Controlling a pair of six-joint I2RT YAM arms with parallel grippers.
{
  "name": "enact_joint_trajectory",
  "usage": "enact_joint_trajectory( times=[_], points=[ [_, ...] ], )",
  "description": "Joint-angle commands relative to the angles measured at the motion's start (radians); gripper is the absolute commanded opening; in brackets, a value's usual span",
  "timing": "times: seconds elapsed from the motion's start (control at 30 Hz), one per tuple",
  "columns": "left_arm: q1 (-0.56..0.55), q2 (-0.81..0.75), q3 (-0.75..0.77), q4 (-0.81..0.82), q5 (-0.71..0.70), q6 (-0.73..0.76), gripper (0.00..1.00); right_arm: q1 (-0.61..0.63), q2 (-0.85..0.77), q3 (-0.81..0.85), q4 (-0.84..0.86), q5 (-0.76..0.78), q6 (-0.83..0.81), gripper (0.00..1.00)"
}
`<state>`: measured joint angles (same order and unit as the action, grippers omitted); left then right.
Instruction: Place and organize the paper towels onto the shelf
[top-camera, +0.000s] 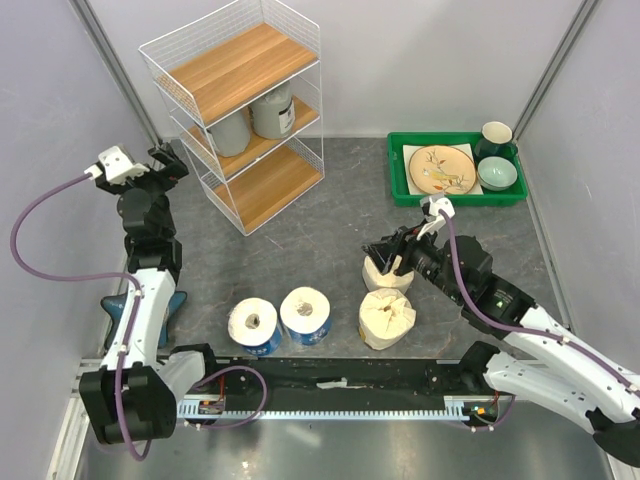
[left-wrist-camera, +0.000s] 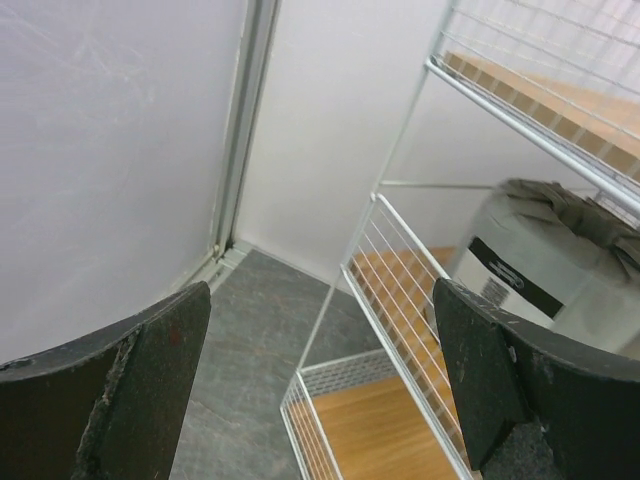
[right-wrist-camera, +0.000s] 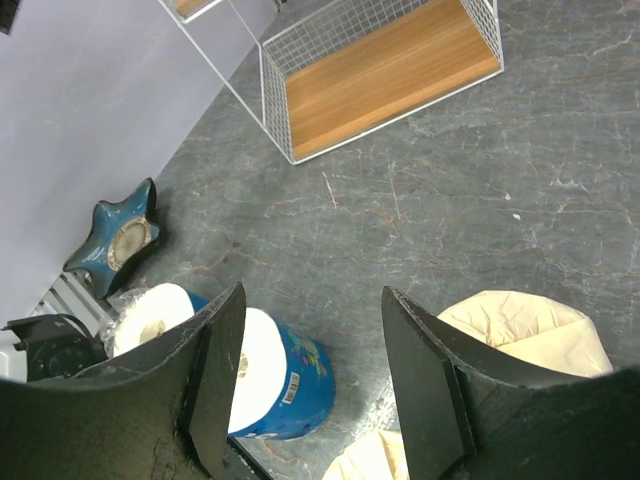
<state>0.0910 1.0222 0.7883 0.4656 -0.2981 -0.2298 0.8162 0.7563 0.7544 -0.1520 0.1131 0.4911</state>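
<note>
The white wire shelf (top-camera: 240, 70) stands at the back left, with two grey-wrapped rolls (top-camera: 231, 130) (top-camera: 271, 108) on its middle tier. Two blue rolls (top-camera: 254, 324) (top-camera: 305, 315) and two cream rolls (top-camera: 387, 277) (top-camera: 386, 318) stand on the table near the front. My left gripper (top-camera: 165, 160) is open and empty, just left of the shelf; its wrist view shows the shelf wire (left-wrist-camera: 400, 270) and a grey roll (left-wrist-camera: 540, 260). My right gripper (top-camera: 385, 254) is open and empty just above the far cream roll (right-wrist-camera: 530, 325), with a blue roll (right-wrist-camera: 290, 375) below its left finger.
A green tray (top-camera: 455, 195) at the back right holds a plate (top-camera: 442, 168), a dark cup (top-camera: 495, 135) and a bowl (top-camera: 497, 173). A blue star-shaped dish (top-camera: 175, 305) lies by the left arm. Walls close in on the left and the right.
</note>
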Motion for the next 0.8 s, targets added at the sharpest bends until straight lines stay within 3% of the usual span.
enact_joint_trajectory(
  times=[0.0, 0.43, 0.77],
  points=[
    [0.062, 0.035, 0.048, 0.114, 0.160, -0.045, 1.00, 0.003, 0.018, -0.007, 0.023, 0.022, -0.023, 0.65],
    [0.113, 0.251, 0.164, 0.261, 0.464, -0.092, 0.99, -0.002, 0.054, -0.020, 0.048, 0.033, -0.028, 0.66],
    [0.113, 0.291, 0.204, 0.266, 0.488, -0.071, 0.99, -0.002, 0.063, -0.026, 0.061, 0.030, -0.031, 0.67]
  ],
)
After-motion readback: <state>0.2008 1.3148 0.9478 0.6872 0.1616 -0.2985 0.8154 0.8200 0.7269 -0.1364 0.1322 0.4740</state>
